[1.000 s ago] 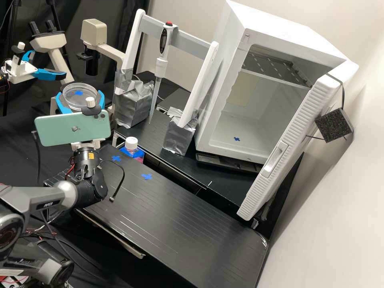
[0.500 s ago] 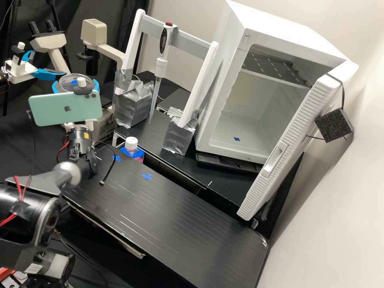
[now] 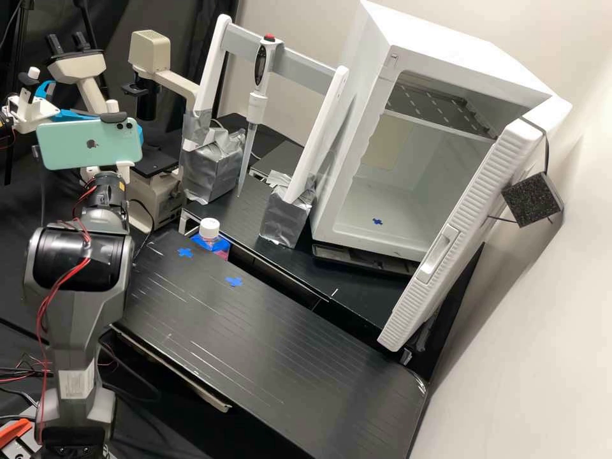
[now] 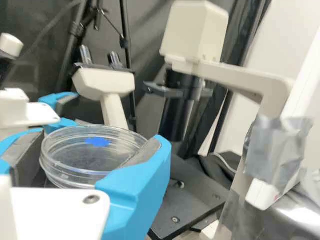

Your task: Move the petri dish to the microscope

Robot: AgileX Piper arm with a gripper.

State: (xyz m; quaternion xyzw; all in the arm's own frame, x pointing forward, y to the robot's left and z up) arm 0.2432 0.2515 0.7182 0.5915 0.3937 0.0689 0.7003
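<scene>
sitting in the claw (image 3: 140, 133), petri dish (image 4: 90, 156), seemingly touching both pads (image 4: 145, 151)

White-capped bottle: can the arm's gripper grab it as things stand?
Probably not: the gripper is closed around the petri dish, which would likely need setting down before it could take the bottle.

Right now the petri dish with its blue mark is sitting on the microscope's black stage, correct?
Not on the stage: the wrist view shows the petri dish with its blue mark held between the blue fingers of the gripper, apart from the microscope's black stage.
</scene>
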